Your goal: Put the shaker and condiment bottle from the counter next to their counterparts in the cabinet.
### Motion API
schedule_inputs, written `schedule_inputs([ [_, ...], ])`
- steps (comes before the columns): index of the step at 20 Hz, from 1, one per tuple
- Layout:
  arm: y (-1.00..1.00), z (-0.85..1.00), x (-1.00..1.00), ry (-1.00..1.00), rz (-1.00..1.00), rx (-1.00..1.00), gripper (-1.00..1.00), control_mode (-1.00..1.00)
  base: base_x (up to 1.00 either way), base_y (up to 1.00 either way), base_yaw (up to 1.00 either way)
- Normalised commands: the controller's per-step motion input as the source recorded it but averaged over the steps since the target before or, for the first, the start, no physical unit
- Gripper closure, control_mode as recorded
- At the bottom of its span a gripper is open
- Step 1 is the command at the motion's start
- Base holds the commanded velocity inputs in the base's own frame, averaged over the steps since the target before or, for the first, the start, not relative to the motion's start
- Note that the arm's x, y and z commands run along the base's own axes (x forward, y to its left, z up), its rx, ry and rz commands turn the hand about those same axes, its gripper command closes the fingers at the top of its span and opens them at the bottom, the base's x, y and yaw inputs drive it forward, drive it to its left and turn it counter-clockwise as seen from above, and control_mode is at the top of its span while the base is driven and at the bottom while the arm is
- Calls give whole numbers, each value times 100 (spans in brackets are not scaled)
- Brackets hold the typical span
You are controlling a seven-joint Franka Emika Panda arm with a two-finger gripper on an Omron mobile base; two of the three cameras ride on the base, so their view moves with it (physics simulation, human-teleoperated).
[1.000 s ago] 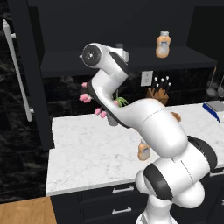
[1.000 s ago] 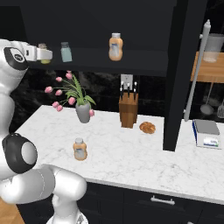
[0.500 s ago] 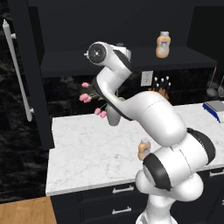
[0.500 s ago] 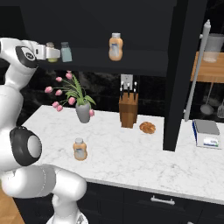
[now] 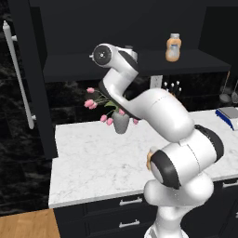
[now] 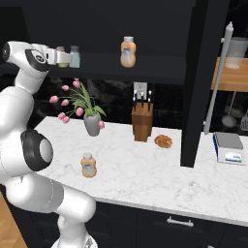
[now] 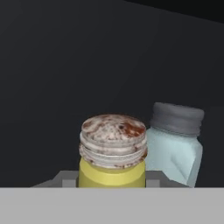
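Pincer [image 6: 64, 57] is gripping the yellow shaker [image 7: 112, 151] up at the cabinet shelf [image 6: 145, 70], right beside the blue-grey shaker [image 7: 174, 142]; flower vase [image 6: 91, 123] sits below.

Yellow shaker [image 6: 61, 56] beside blue-grey shaker [image 6: 74, 56]

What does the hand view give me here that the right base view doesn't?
Hand view: the shaker's mottled brownish cap close up, the blue-grey shaker just behind it to one side.

Right base view: the orange bottle on the counter, its twin on the shelf, the hand at shelf height.

Both: the two shakers close together in the cabinet.
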Motion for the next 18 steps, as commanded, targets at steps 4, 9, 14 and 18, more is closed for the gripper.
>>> schedule_inputs([
  [4,0,-1,8,0,0,0,-100,-100,0,0,0],
  [9,0,0,0,0,0,0,-100,-100,0,0,0],
  [14,0,0,-29,0,0,-1,-100,-100,0,0,0],
  [18,5,0,-47,0,0,-3,-100,-100,0,0,0],
])
